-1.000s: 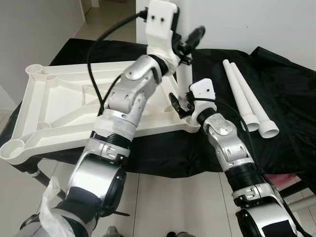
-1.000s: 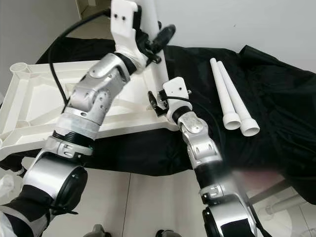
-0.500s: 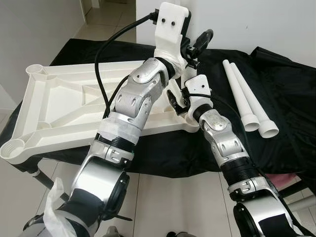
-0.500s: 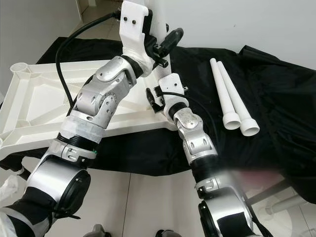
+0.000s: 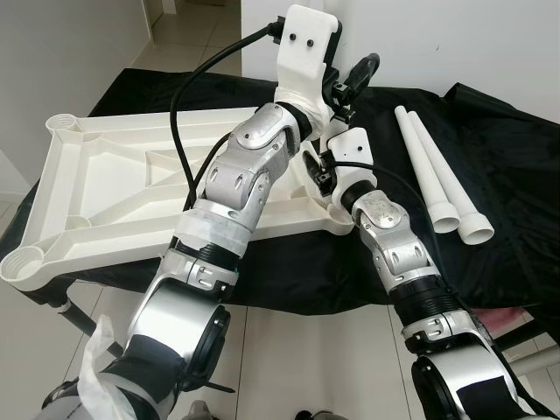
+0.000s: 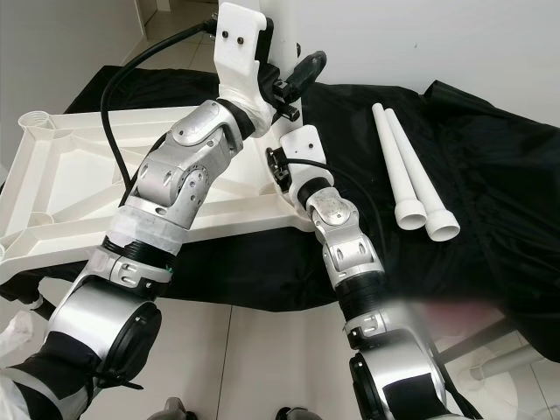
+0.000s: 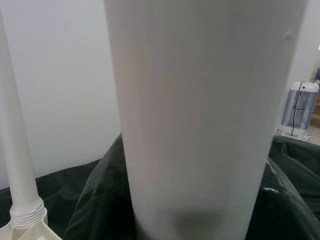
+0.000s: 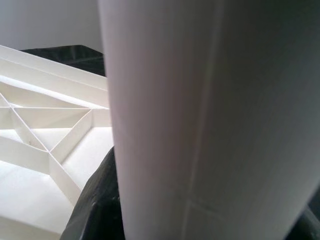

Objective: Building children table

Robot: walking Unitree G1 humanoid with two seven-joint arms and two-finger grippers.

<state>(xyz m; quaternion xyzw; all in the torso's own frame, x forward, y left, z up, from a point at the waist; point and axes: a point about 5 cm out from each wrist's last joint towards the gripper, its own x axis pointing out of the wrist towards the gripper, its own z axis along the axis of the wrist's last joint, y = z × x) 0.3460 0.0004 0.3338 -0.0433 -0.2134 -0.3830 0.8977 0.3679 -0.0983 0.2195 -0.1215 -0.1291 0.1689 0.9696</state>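
I see the black cloth [image 5: 507, 166] draped over the work surface, and on it the white tabletop [image 5: 114, 197] lying upside down, ribs and corner sockets facing up. My left arm runs from the lower left of the head views up and across the tabletop, elbow bent, forearm angled steeply upward, wrist camera block on top — the left gripper [image 5: 343, 80] sits high at the tabletop's near right corner, black fingers [image 6: 306, 66] around the upper part of a white upright leg [image 7: 200, 120]. That leg stands vertical at the corner; in the left wrist view it is pressed right up against the camera, so I read the left claw as clamped on it. My right arm comes up from the lower right, elbow low, forearm tilted inward toward the same corner — the right gripper [image 5: 321, 171] sits low against the base of the upright leg, just above the tabletop's edge. Right wrist view has the leg very close with the tabletop ribs beside it; I cannot tell whether that claw is closed on the leg or just next to it. Another leg [image 7: 17, 150] already stands screwed into a socket, seen in the left wrist view. Two spare legs [image 5: 437, 175] lie side by side on the cloth to the right, touching each other, well apart from the tabletop.
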